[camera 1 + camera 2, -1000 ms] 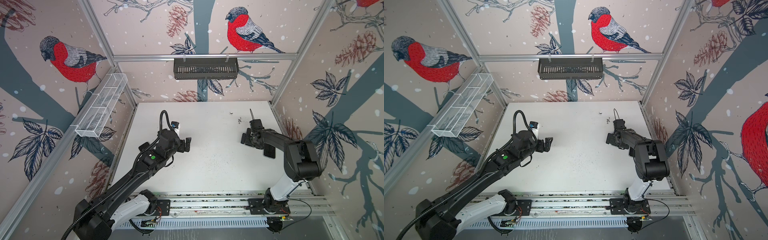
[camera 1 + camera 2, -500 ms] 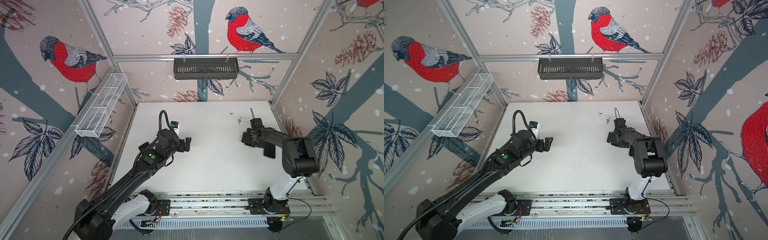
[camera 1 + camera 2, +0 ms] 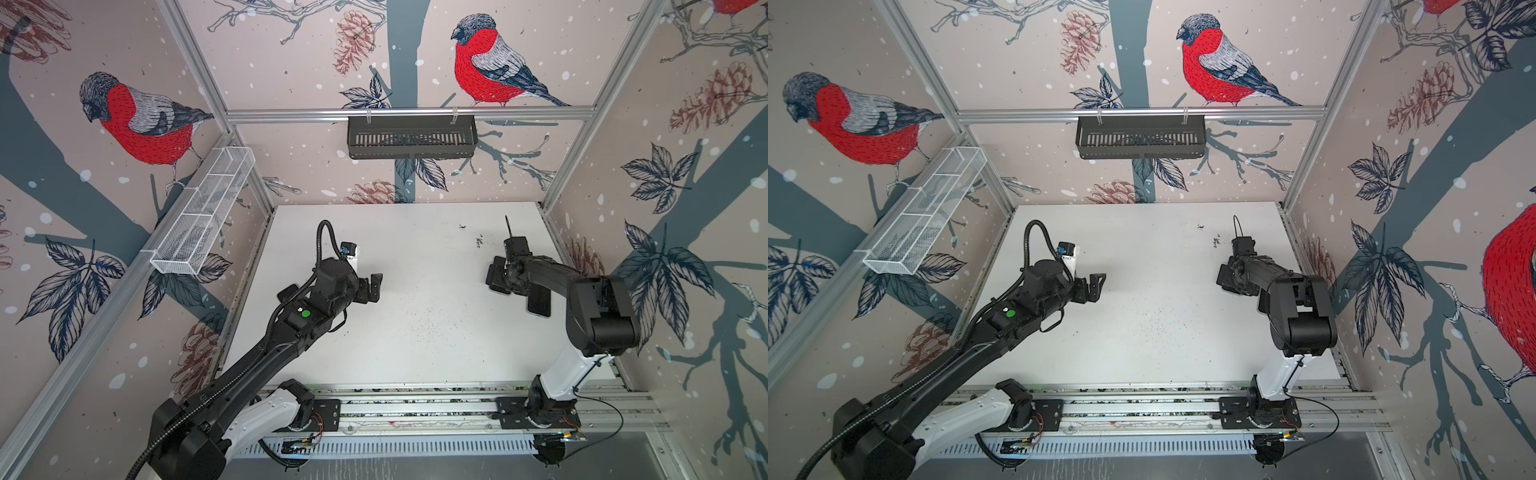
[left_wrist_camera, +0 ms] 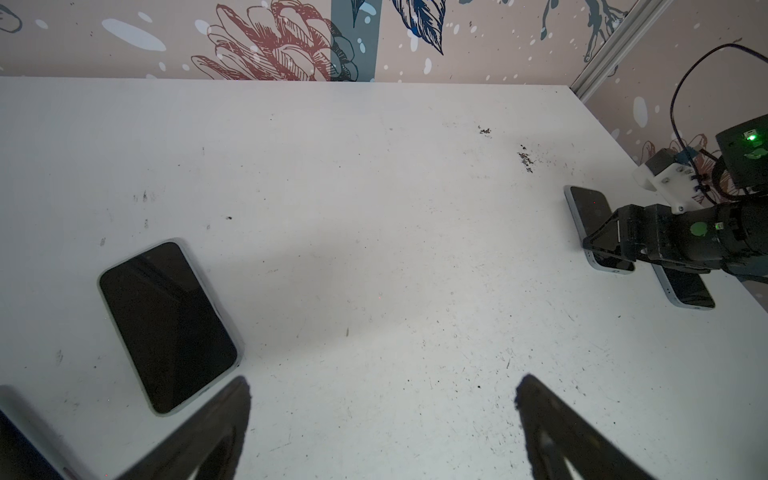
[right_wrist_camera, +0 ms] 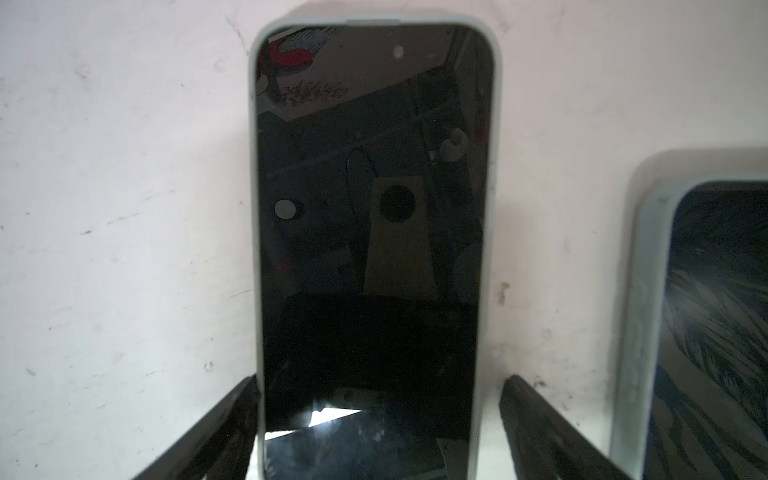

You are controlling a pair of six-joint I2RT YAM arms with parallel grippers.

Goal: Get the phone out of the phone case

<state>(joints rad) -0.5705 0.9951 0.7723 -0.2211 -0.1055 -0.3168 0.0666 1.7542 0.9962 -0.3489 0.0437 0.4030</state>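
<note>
Robot lab test cell: silver aluminium extrusion frame (image 3: 407, 113) boxing in a white tabletop (image 3: 415, 332), bullfinch-print wall panels (image 3: 490, 62). Black left arm (image 3: 266, 353) and black right arm (image 3: 598, 307) bolted to a slotted metal base rail (image 3: 415, 409). Black slotted basket (image 3: 411, 143) and white wire-mesh tray (image 3: 203, 216) hang on the frame.

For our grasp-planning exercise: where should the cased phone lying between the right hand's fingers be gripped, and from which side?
Probably across its long edges at the end nearest the right hand, from above: the phone lies flat, screen up, on the table, its narrow width fitting between the open fingers.
</note>
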